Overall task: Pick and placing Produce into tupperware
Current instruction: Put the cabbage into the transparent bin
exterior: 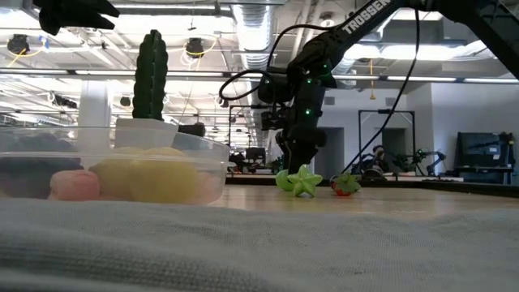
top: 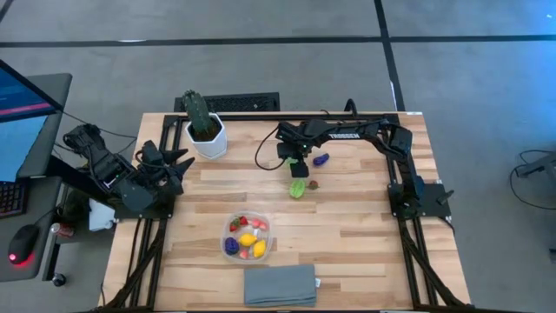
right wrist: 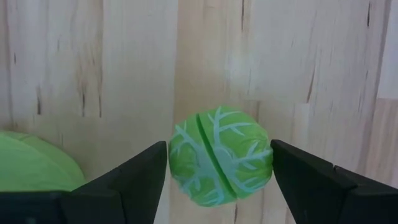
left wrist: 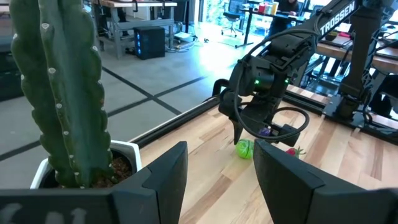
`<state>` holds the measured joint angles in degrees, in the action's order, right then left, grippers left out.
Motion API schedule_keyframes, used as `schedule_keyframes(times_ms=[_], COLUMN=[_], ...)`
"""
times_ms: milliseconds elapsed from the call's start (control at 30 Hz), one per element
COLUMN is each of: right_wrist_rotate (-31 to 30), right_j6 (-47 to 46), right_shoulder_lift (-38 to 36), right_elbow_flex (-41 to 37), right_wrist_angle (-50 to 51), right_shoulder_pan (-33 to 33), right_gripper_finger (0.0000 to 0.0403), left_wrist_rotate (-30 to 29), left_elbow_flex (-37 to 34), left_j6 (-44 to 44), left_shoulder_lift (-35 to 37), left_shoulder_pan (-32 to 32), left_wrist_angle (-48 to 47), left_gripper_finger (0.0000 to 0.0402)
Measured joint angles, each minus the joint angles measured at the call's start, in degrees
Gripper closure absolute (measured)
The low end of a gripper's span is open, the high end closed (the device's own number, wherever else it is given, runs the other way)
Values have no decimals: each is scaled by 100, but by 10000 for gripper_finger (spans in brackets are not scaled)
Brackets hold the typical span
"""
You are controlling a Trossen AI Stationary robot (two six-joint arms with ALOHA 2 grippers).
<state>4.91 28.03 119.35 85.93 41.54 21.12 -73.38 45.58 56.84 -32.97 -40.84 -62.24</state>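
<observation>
- Tupperware (top: 248,236) sits near the front middle of the table (top: 347,235), just behind the grey folded cloth (top: 280,285); red, yellow and purple produce pieces lie inside it
- Green cabbage-like piece (right wrist: 221,155), with pale vein lines and a slit across it, lies on the wood between the right gripper's (right wrist: 219,171) fingers; jaws spread wide, pads on either side of it, contact cannot be told
- Second green piece (right wrist: 34,163) lies close beside it, at the edge of the right wrist view
- High view: green produce (top: 298,189) lies at table centre with a small brown-red piece (top: 314,184) just beside it and a purple piece (top: 321,159) further back
- Low view: a green star-shaped top (exterior: 305,180) and a red piece (exterior: 345,184) rest on the table below the right arm
- White lettering "TROSSEN" reads along the right arm's link (exterior: 369,16)
- Left gripper (left wrist: 214,171) is parked at the table's left edge, fingers apart and empty, facing the green cactus (top: 198,111) in its white pot (top: 207,139)
</observation>
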Motion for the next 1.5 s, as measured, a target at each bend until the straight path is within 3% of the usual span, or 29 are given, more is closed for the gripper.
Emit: schedule_keyframes(times_ms=[600,1100,1500], right_wrist_rotate=[28,34,577], right_j6=[-118,-116,-116], right_shoulder_lift=[0,-11,-26], right_elbow_flex=[2,5,842], right_wrist_angle=[17,67,751], right_shoulder_pan=[2,2,-10], right_gripper_finger=[134,137,138], left_wrist_rotate=[4,7,7], left_elbow_flex=[0,0,0], left_j6=[2,34,79], left_shoulder_lift=[0,0,2], left_shoulder_pan=[2,2,0], left_wrist_angle=[2,4,4], left_gripper_finger=[228,228,228])
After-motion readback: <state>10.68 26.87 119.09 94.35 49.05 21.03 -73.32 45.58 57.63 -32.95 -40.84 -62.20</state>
